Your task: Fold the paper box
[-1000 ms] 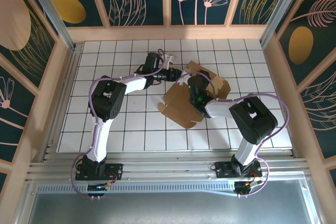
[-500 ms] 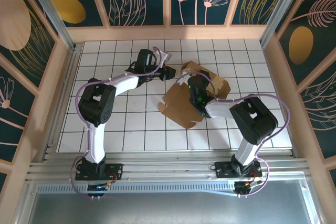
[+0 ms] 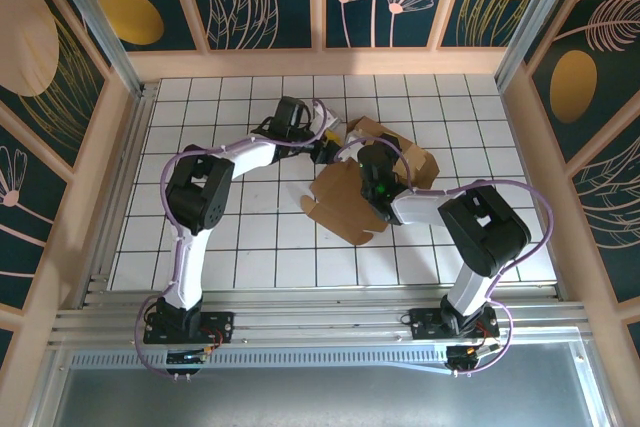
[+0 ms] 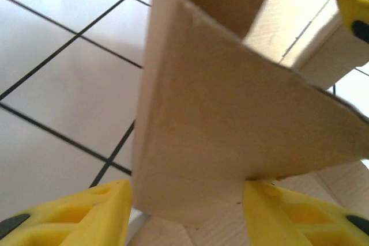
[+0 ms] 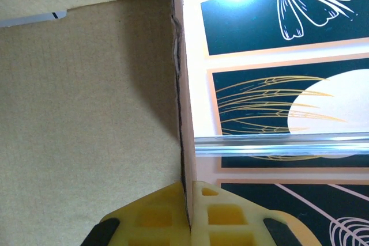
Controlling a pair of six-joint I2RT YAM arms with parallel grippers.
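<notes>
The paper box (image 3: pixel 345 197), plain brown matte cardboard, lies partly erected on the white tiled table (image 3: pixel 240 247). Its raised walls form an open enclosure just beyond the right hand, and a flat panel with notched edges extends to that hand's left. The right hand (image 5: pixel 189 208) is clenched on one upright wall. Its wrist view shows the thin, ragged cardboard edge pinched between yellow ribbed pads (image 5: pixel 155 220), with fibrous board surface to their left. The left hand (image 4: pixel 187 217) is released, with its yellow fingers (image 4: pixel 75 220) spread and a smooth angular flap standing between them. The top view shows the left hand at the box's upper-left edge and the right hand over its middle.
</notes>
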